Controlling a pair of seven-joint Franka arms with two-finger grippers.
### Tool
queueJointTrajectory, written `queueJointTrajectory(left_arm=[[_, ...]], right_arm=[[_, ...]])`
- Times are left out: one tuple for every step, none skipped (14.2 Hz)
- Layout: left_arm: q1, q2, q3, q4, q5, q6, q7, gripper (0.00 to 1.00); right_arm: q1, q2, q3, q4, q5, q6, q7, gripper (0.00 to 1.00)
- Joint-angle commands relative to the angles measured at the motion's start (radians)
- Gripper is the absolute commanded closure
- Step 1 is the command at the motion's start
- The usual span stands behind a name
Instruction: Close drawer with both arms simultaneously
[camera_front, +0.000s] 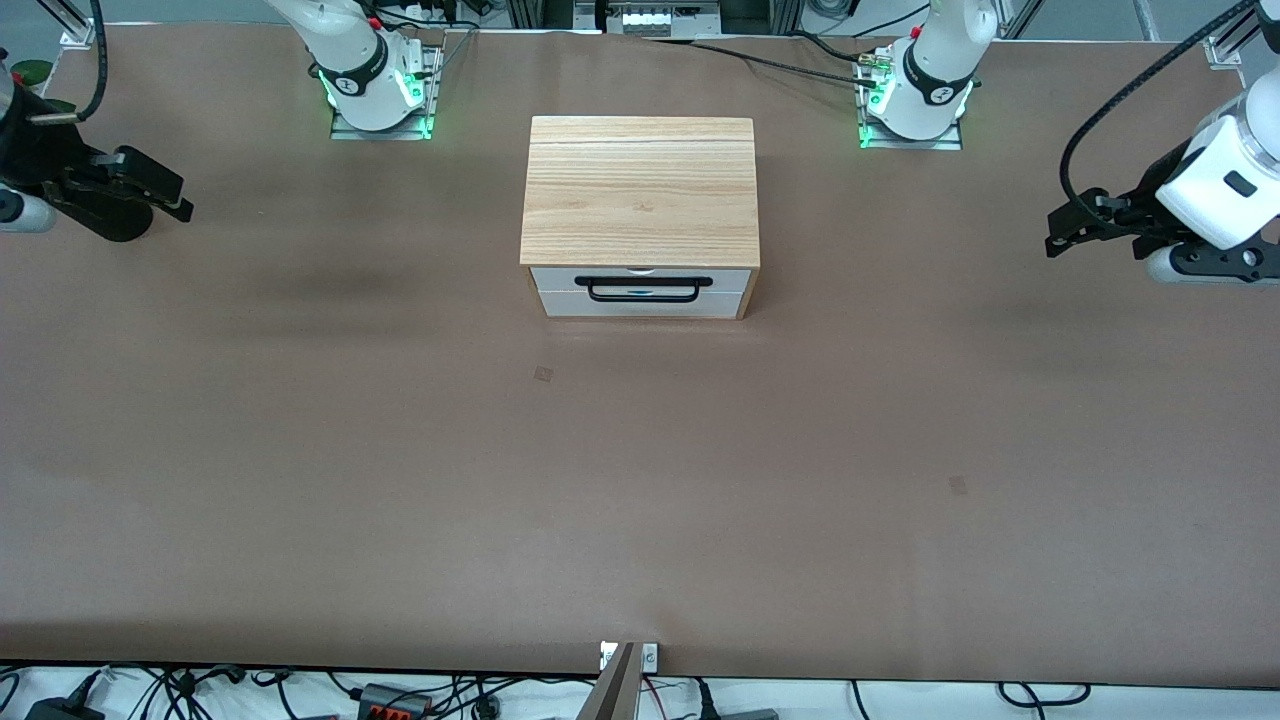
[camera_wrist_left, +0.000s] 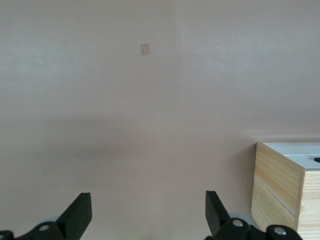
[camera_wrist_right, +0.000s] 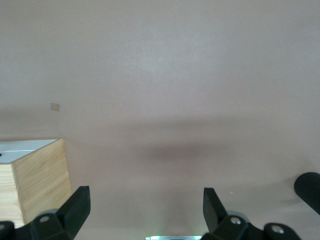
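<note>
Both grippers hang in the air with their fingers spread wide and nothing between them, each well apart from the wooden box at the middle of the table. At the left arm's end of the table, the left gripper (camera_front: 1058, 232) hovers over bare brown tabletop, its black fingers (camera_wrist_left: 79, 215) parted wide in the left wrist view, with a corner of the box (camera_wrist_left: 285, 187) showing at the frame's edge. At the right arm's end, the right gripper (camera_front: 178, 200) likewise hovers over bare tabletop, its own fingers (camera_wrist_right: 77, 207) spread just as wide in the right wrist view, where a corner of the same box (camera_wrist_right: 40, 182) also shows. Neither gripper touches anything. The left arm (camera_front: 1225, 180) and the right arm (camera_front: 60, 170) reach out to the table's two ends from their bases (camera_front: 380, 95) along the edge farthest from the front camera, where green lights glow. Between the bases and slightly nearer the camera sits the box, its plain light-wood top (camera_front: 640, 190) facing up. The drawer (camera_front: 645, 292) is in the box's front face, turned toward the front camera; its white front panel stands about level with the box front, and a black bar handle (camera_front: 643, 289) runs across it. Small pale square marks (camera_front: 543, 374) dot the table (camera_front: 640, 500) nearer the camera.
</note>
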Motion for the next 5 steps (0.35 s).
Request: queueJointTrajectory(left_arm=[[-0.029, -0.012, 0.005, -0.007, 0.022, -0.019, -0.006, 0.00], [-0.029, -0.010, -0.003, -0.005, 0.022, -0.018, -0.006, 0.00], [-0.029, -0.010, -0.003, -0.005, 0.022, -0.018, -0.006, 0.00], [-0.029, -0.010, -0.003, -0.007, 0.022, -0.021, -0.006, 0.00], [-0.029, -0.009, -0.003, -0.007, 0.022, -0.024, -0.007, 0.00]], right_arm=[[0.009, 0.004, 0.001, -0.002, -0.013, 0.008, 0.026, 0.00], [0.012, 0.019, -0.009, 0.018, -0.015, 0.007, 0.022, 0.00], [0.021, 0.027, -0.028, 0.029, -0.015, 0.005, 0.017, 0.00], [0.034, 0.032, -0.041, 0.029, -0.015, 0.006, 0.015, 0.00], [0.038, 0.033, -0.043, 0.029, -0.015, 0.007, 0.017, 0.00]])
